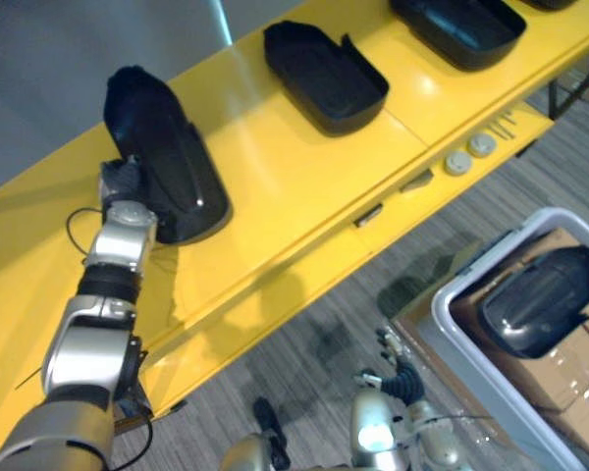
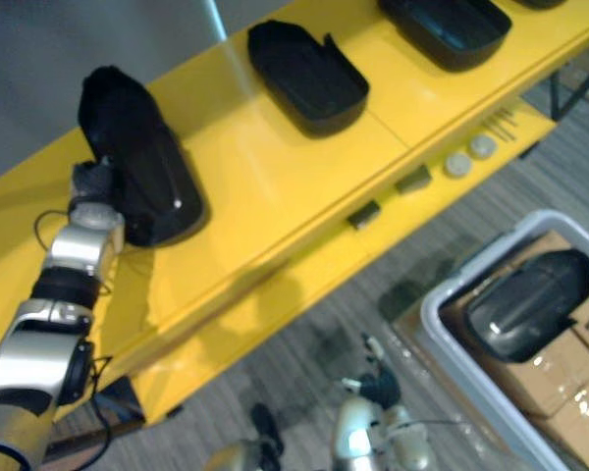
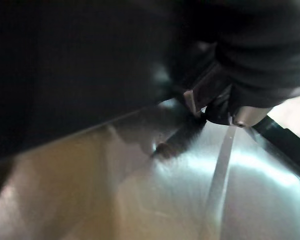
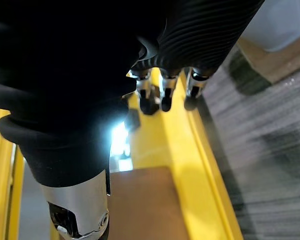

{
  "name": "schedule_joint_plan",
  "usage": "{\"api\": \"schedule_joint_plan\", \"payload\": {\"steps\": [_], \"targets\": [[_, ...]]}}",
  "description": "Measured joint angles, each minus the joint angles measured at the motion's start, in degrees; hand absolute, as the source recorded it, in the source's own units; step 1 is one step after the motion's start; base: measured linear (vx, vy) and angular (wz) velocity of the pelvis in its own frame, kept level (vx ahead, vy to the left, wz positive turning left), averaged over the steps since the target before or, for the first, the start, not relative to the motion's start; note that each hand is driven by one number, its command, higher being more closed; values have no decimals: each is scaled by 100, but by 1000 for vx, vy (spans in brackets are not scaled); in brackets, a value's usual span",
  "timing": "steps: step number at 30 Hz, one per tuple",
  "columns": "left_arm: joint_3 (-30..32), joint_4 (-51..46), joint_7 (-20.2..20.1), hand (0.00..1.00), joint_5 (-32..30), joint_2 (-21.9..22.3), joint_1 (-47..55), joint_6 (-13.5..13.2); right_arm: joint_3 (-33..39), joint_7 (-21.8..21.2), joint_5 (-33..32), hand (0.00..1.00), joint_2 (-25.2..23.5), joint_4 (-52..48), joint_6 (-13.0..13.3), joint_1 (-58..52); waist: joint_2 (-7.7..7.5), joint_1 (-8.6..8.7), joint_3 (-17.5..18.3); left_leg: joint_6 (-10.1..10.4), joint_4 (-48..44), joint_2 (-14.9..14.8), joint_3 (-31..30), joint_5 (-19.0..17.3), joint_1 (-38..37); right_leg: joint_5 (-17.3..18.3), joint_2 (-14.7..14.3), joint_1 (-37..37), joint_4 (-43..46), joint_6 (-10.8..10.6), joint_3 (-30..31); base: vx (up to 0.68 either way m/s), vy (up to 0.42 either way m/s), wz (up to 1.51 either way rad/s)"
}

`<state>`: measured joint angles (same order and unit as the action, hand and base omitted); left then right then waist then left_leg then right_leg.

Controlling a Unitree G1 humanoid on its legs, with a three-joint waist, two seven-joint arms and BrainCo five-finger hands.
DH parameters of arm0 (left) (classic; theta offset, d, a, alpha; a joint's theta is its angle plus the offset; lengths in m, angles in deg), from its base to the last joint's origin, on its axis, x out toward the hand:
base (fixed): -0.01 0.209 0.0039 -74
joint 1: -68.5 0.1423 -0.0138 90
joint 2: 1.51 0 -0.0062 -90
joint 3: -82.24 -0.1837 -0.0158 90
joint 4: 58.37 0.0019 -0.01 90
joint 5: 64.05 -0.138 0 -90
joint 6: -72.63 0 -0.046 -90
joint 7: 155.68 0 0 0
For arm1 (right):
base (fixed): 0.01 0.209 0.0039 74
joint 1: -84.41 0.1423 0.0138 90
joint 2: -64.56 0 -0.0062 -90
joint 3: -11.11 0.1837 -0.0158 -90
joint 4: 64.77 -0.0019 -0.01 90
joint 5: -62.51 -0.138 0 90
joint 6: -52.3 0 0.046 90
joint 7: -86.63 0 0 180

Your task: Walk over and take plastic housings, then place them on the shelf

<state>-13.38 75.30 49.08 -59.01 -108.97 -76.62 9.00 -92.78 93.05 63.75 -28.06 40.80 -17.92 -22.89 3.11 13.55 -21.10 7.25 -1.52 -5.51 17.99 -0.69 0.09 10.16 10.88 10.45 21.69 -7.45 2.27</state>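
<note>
Right hand: lower centre, fingers hanging loose, empty. Left hand: upper left, against shelf housing lying on the yellow shelf; its grip is hidden, cannot tell. Step: placement. Next, likely: withdraw cleanly, fetch 1 bin housing, lower right.

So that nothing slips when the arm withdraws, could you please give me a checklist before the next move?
1. The placed housing sits on the shelf, back from its front edge: ok.
2. The left hand is free of it: cannot tell.
3. The neighbouring housing stands apart: ok.
4. The right hand is open and empty: ok.
5. A further housing waits in the grey bin: ok.
</note>
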Motion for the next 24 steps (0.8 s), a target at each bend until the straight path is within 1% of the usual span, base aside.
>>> {"api": "schedule_joint_plan", "payload": {"steps": [3,6,8,9,10,11,13,15,16,19,21,23,24], "targets": [[3,51,-89,100,-126,-21,-105,58,-55,3,-45,0,51,-57,0,7,6,0,-33,0,-19,-9,17,-1,5,0,-7,13,6,0,20,-21,-13,-4],[4,194,-294,100,-111,-30,-105,221,-158,7,-50,0,88,-103,10,5,6,10,-34,1,-41,-21,37,-3,36,0,-16,54,19,0,53,-15,-8,-3],[32,271,-371,100,-109,-31,-106,264,-199,9,-50,0,86,-103,10,3,3,18,-35,1,-77,-53,29,-7,69,-1,-17,55,19,-1,52,-11,-11,3],[34,272,-372,0,-110,-31,-121,271,-211,19,-55,0,85,-103,10,4,-1,19,-38,2,-98,-58,18,-7,95,-2,-17,59,18,-3,49,-25,-19,6],[34,275,-367,0,-114,-33,-131,295,-226,45,-61,0,86,-104,10,9,-4,14,-43,2,-100,-65,13,-7,102,-4,-21,59,17,-6,48,-30,-15,4],[34,302,-361,0,-115,-33,-131,368,-258,122,-119,0,87,-103,10,10,-5,14,-44,2,-101,-69,16,-7,102,-7,-24,59,14,-11,48,0,0,0],[34,455,-349,0,-113,-32,-131,524,-311,144,-173,0,88,-102,10,11,-6,30,-46,2,-101,-81,27,-8,109,-20,-27,59,-18,-21,57,-20,-7,-4],[42,470,-274,0,-113,-40,-167,562,-323,166,-170,0,85,-102,11,11,-9,31,-81,2,-107,-95,33,-8,107,-45,-25,55,-28,-11,64,-8,-1,-2],[49,470,-248,0,-104,-51,-243,632,-325,206,-171,0,85,-102,12,25,-12,30,-141,2,-114,-94,32,-7,106,-54,-26,51,-29,-13,64,0,0,0],[89,474,-56,0,-42,-60,-319,641,-348,252,-174,0,88,-101,12,36,-11,31,-259,2,-122,-100,53,-7,114,-91,-53,51,-62,-18,81,-29,-13,-3],[98,489,53,0,63,-85,-319,627,-418,259,-190,0,98,-101,13,37,-9,32,-262,2,-122,-120,74,-7,124,-128,-75,51,-115,-17,92,-8,-7,-6],[115,509,204,0,258,-103,-320,562,-434,277,-268,0,82,-101,13,37,-9,32,-262,2,-122,-130,79,-7,130,-147,-84,51,-133,-26,95,0,0,0],[143,555,303,0,386,-102,-319,453,-434,322,-268,0,81,-100,13,41,-10,31,-263,2,-122,-130,78,-7,132,-152,-85,51,-137,-33,95,0,0,0]]}}
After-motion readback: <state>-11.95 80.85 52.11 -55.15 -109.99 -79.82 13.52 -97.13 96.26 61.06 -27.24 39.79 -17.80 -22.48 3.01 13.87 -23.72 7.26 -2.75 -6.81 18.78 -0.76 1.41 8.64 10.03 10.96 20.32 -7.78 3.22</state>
